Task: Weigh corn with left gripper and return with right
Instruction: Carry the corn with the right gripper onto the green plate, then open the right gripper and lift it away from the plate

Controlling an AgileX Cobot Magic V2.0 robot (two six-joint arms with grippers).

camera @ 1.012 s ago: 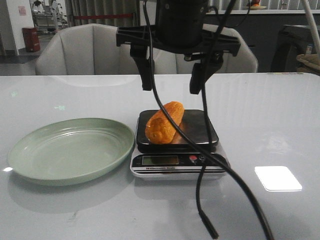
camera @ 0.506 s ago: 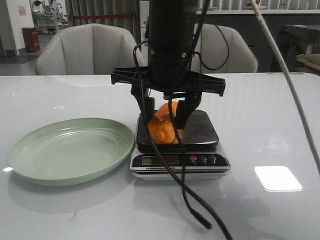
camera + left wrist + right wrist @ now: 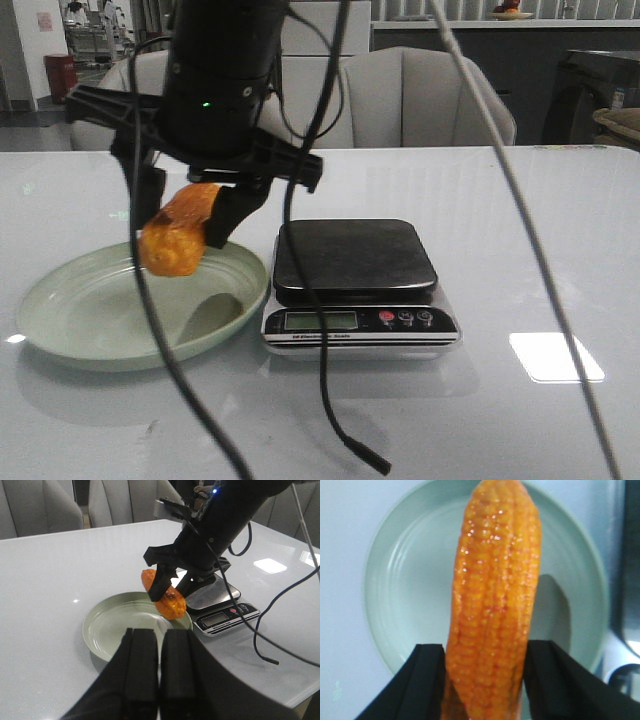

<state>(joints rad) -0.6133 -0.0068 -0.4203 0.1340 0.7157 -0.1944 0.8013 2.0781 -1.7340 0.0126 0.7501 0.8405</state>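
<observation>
The right gripper (image 3: 185, 225) is gripping the corn (image 3: 178, 230) between its two black fingers and is holding it in the air over the green plate (image 3: 70, 330), in the left half of the front view. The cob is tilting, with its lower end toward the camera, and it is not touching the plate. I judge that the weighing is done and the corn is being returned, because the scale (image 3: 355, 285) in the centre of the frame is standing with nothing on its dark platform. In the right wrist view the cob (image 3: 492, 595) is filling the middle, clamped near its bottom end, with the plate (image 3: 390, 580) behind it. The left gripper (image 3: 159, 672) is waiting apart at the bottom of its own view, jaws closed on nothing, probably to leave room.
</observation>
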